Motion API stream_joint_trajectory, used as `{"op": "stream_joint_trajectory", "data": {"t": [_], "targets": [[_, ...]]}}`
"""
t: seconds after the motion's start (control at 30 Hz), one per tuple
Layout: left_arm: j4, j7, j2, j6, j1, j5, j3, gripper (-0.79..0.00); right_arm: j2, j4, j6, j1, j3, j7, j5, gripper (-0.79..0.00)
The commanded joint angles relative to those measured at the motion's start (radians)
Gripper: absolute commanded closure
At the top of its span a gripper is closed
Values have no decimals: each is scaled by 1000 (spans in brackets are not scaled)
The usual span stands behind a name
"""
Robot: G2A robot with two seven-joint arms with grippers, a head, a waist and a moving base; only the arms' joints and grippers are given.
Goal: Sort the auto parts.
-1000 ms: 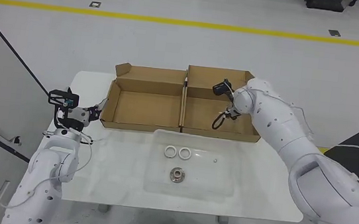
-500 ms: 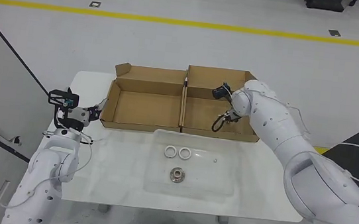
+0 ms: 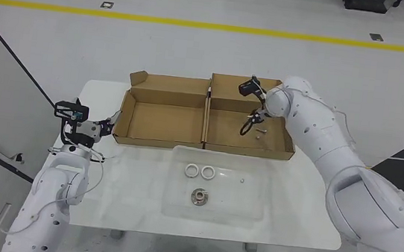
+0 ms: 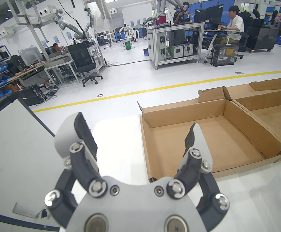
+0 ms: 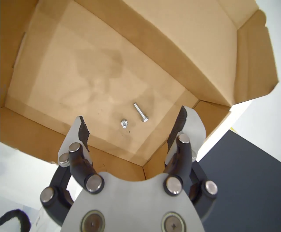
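Inside the right box (image 3: 224,125): two silver bolts lie on the cardboard floor. A long bolt (image 5: 141,113) and a short bolt (image 5: 124,123) sit just beside each other without touching, away from the corners of this box.
Left box (image 3: 164,118): stands against the right box's left wall, with its bare cardboard floor showing.
Clear tray (image 3: 249,210): sits on the table (image 3: 128,185) just off the right box's near wall, toward the robot. It holds two white rings (image 3: 200,172) side by side and a round metal part (image 3: 198,196) farther from the right box.
Right claw (image 5: 131,118): hangs above the right box, spread wide and gripping nothing. Both bolts lie on the floor below the gap, apart from the fingers.
Left claw (image 4: 136,124): well to the left of the right box, beyond the left box, spread and holding nothing.
Views: the right wrist view gives each bolt's head and shank. The top view has them as pale specks beside the arm and adds the tray's parts. The left wrist view looks into the left box.
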Motion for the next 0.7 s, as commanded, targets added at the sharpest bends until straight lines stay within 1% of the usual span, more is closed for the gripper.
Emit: {"op": "stream_joint_trajectory", "data": {"t": [0.0,0.1,0.17,0.33,0.47,0.53,0.67], "targets": [[0,0,0,0,0,0,0,-785,20,-65,-34,-9,35,15,10,-785],[0,0,0,0,0,0,0,-785,60,-186,-76,-38,105,71,27,-785],[0,0,0,0,0,0,0,-785,90,-293,-98,-72,159,118,31,-785],[0,0,0,0,0,0,0,-785,161,-596,-132,-214,306,247,54,-785],[0,0,0,0,0,0,0,-785,200,-802,-136,-331,398,334,69,-785],[0,0,0,0,0,0,0,-785,214,-881,-125,-382,425,349,82,-785],[0,0,0,0,0,0,0,-785,242,-1005,-107,-462,431,368,94,-785]]}}
